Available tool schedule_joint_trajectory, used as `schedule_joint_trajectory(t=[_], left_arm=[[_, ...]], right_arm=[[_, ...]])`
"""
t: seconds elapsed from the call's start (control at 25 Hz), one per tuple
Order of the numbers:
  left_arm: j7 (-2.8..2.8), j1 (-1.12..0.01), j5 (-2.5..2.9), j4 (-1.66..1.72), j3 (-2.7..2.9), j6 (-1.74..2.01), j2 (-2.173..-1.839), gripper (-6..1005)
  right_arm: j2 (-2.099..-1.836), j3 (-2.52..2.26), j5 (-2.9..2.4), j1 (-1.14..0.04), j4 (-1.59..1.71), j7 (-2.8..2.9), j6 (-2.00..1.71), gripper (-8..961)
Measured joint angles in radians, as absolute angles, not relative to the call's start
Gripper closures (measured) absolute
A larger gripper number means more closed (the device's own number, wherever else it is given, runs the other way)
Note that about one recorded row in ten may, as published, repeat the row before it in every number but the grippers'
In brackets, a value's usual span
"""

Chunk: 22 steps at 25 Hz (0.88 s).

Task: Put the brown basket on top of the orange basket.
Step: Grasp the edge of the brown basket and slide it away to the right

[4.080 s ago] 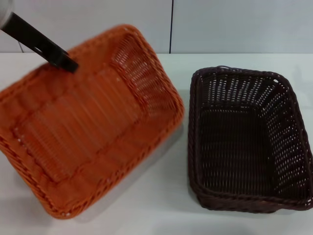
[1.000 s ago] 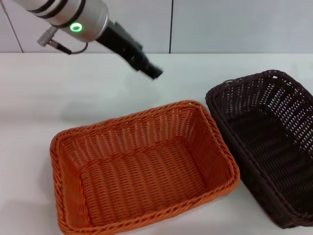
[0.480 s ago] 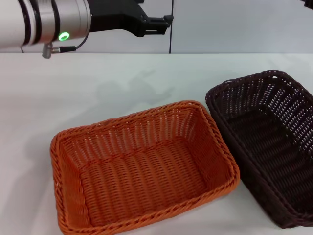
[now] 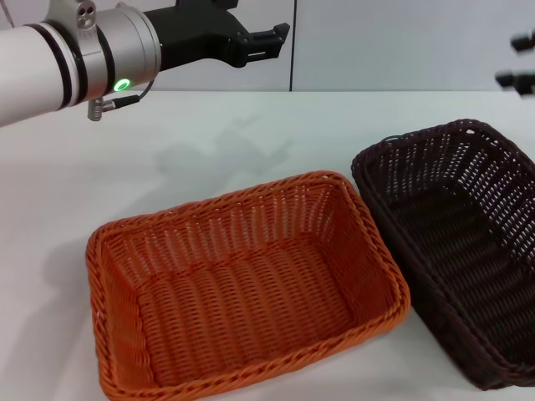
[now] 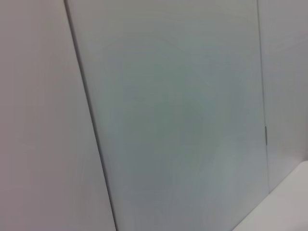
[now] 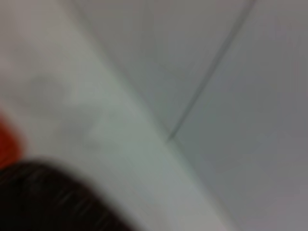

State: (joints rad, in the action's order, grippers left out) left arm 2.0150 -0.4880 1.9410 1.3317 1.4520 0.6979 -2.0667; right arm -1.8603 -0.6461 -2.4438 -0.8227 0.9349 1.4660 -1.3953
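Note:
The orange basket (image 4: 242, 292) sits flat on the white table (image 4: 167, 159), front and centre-left. The brown basket (image 4: 468, 251) lies right beside it, its near rim close against the orange basket's right rim. My left gripper (image 4: 272, 38) hangs high above the table's far side, well away from both baskets and holding nothing. My right gripper (image 4: 517, 60) shows at the right edge, above and behind the brown basket, open and empty. In the right wrist view the brown basket (image 6: 48, 197) is a dark blur, and a sliver of the orange basket (image 6: 7, 139) shows beside it.
A pale panelled wall (image 4: 401, 42) runs behind the table. The left wrist view shows mostly that wall (image 5: 168, 115), with a corner of the table. Bare table lies left of and behind the orange basket.
Since 4.1 s ago the orange basket came down flat at the front. In the last second the left arm rose and levelled out, and the right gripper came into view at the right edge.

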Motion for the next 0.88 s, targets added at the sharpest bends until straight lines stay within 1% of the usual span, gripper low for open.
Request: schedule_joint_trajectory(t=[0.16, 0.2, 0.36, 0.44, 0.64, 0.72, 0.76, 0.8, 0.88], left_arm=[[2.014, -0.492, 1.922, 1.310, 1.454, 0.679, -2.067, 170], [2.014, -0.492, 1.922, 1.310, 1.454, 0.679, -2.067, 170], [2.006, -0.494, 1.906, 1.299, 1.455, 0.669, -2.066, 170], [1.934, -0.494, 1.826, 1.272, 1.461, 0.649, -2.068, 170], [1.917, -0.516, 1.772, 1.219, 1.469, 0.625, -2.066, 170], [1.913, -0.519, 1.768, 1.215, 1.471, 0.621, -2.067, 170], [1.911, -0.520, 1.758, 1.214, 1.484, 0.603, -2.068, 170], [1.911, -0.521, 1.753, 1.214, 1.492, 0.594, -2.068, 170], [1.910, -0.522, 1.745, 1.213, 1.503, 0.581, -2.068, 170]], right_arm=[[-1.872, -0.655, -2.584, -0.823, 1.000, 1.506, -1.594, 411], [-1.872, -0.655, -2.584, -0.823, 1.000, 1.506, -1.594, 411], [-1.876, -0.662, -2.593, -0.794, 1.020, 1.482, -1.783, 410], [-1.878, -0.663, -2.593, -0.787, 1.024, 1.473, -1.810, 410], [-1.894, -0.693, -2.595, -0.747, 1.023, 1.432, -1.907, 409], [-1.905, -0.726, -2.603, -0.728, 1.024, 1.429, -1.917, 409], [-1.921, -0.758, -2.615, -0.708, 1.036, 1.429, -1.917, 409], [-1.921, -0.758, -2.615, -0.708, 1.036, 1.429, -1.917, 409], [-1.937, -0.786, -2.625, -0.692, 1.052, 1.429, -1.917, 409]])
